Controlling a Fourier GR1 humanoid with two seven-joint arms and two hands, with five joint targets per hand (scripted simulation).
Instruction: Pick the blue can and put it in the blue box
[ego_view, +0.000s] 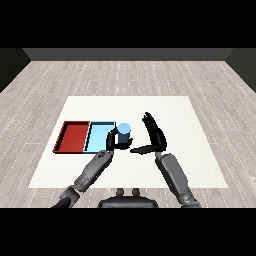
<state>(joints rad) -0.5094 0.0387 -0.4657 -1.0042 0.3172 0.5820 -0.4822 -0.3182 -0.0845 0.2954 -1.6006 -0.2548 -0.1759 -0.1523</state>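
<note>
Table (190, 150): we see a flat, matt white rectangle standing on a floor of pale grey wood-look planks (125, 75).
Red tray (72, 137): we read it as a shallow rectangle with a dark raised rim and a plain red floor; we see nothing lying in it.
Light blue tray (97, 136): it has the same shallow shape, touching the red tray's right side; its right end is hidden behind the left hand, and the floor we can see is bare.
Blue can (123, 134): we see a smooth upright cylinder, darker blue on its side with a pale blue round top, at the blue tray's right edge; we cannot tell whether it rests on the table or is lifted.
Left hand (114, 142): black and glossy on a grey forearm; its fingers and thumb curl round the can's lower half.
Right hand (156, 136): it is just right of the can, not touching it; we see fingers straight and together pointing away, thumb stretched toward the can.
</note>
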